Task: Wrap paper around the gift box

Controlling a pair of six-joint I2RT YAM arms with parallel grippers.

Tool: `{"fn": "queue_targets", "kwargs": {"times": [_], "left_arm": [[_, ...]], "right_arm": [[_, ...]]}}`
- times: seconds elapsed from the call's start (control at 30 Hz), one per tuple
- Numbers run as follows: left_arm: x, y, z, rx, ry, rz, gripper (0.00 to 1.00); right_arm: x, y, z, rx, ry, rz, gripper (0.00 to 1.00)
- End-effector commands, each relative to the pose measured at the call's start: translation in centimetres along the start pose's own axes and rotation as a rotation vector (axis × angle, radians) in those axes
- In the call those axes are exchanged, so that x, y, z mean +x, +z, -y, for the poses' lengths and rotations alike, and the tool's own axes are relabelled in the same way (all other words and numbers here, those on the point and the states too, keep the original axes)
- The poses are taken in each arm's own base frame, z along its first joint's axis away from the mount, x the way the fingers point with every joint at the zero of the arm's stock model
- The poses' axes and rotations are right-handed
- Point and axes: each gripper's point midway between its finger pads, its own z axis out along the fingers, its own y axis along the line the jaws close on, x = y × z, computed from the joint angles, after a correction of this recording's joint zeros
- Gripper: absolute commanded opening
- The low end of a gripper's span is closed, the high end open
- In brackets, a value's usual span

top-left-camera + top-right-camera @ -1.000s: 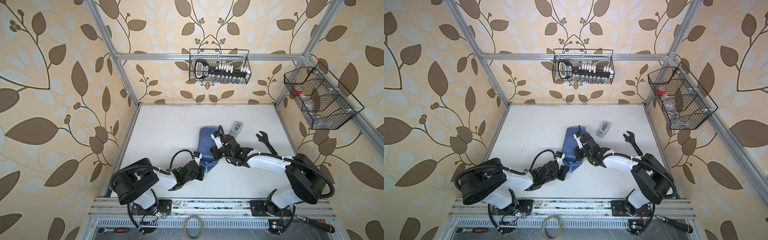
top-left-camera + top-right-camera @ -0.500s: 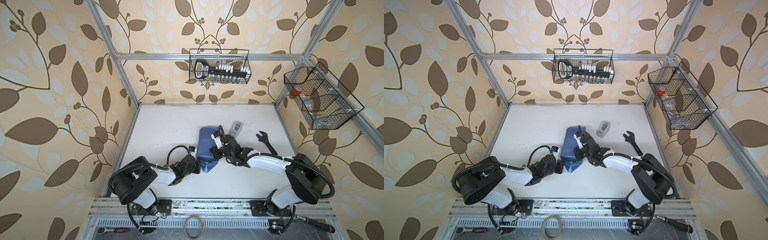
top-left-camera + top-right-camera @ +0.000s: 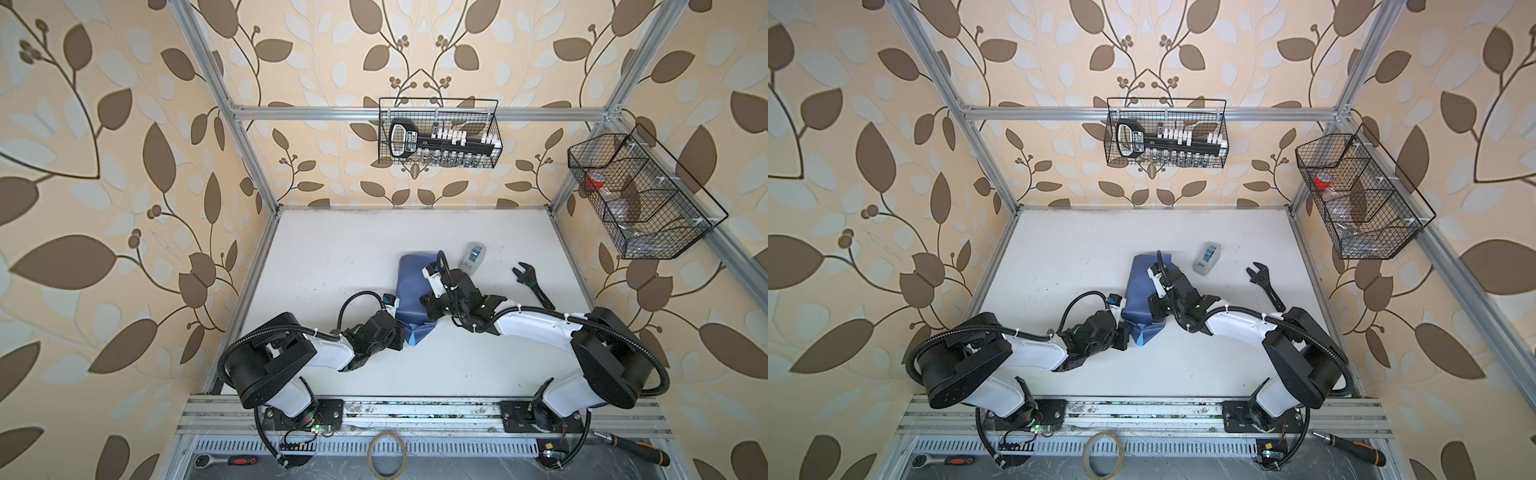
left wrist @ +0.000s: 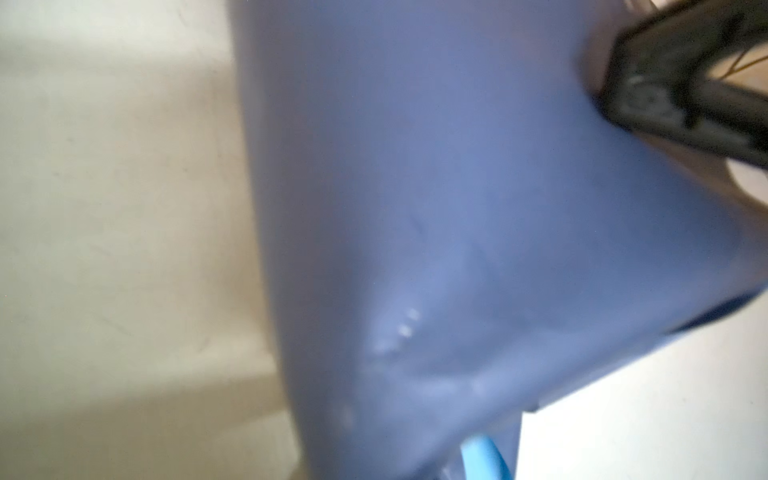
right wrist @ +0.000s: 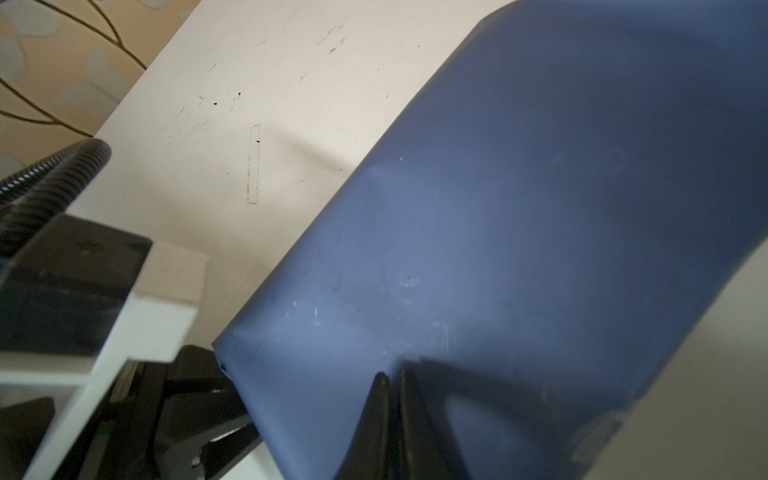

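Both top views are bright and evenly lit by diffuse light. The flat white table [image 3: 332, 249] [image 3: 1067, 249] carries only faint, soft-edged shadows close under the arms. Wide-angle distortion splays the silver aluminium frame rails [image 3: 226, 108] outward toward the edges, and the leaf-patterned beige wallpaper [image 3: 83, 208] turns soft there.

The left wrist view is blurred throughout. The matte slate-blue paper [image 4: 415, 208] fills it out of focus, and the table is dim and yellowish on one side and washed out to white on the other.

The right wrist view is sharper on the paper [image 5: 540, 208] and on the table scuffs, but the black left hand is blurred close to the lens.
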Motion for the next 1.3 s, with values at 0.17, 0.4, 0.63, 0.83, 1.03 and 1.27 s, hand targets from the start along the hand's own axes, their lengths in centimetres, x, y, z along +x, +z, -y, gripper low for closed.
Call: {"fn": "queue_targets", "kwargs": {"times": [0.17,0.4,0.63,0.83,1.03,1.27], "left_arm": [[4.0,-0.7,-0.4,-0.026,0.033,-0.094,0.07],[5.7,-1.1,0.0,-0.017,0.03,-0.125,0.05],[6.1,-1.5,0.0,-0.011,-0.006,-0.121,0.03],[5.3,-1.9,-0.4,-0.031,-0.006,-0.085,0.02],[2.7,-1.2,-1.3,-0.025,-0.049,-0.055,0.02],[0.5,0.0,-1.3,-0.033,-0.034,-0.043,0.02]], "right_arm": [[7.0,0.2,0.9,0.021,0.005,-0.231,0.09],[7.1,0.4,0.9,0.019,0.008,-0.234,0.09],[7.0,0.4,0.9,0.018,0.007,-0.232,0.09],[7.1,0.5,0.9,0.017,0.008,-0.236,0.09],[7.1,0.3,0.9,0.019,0.008,-0.234,0.08],[6.9,0.2,1.0,0.019,0.005,-0.233,0.08]]}}
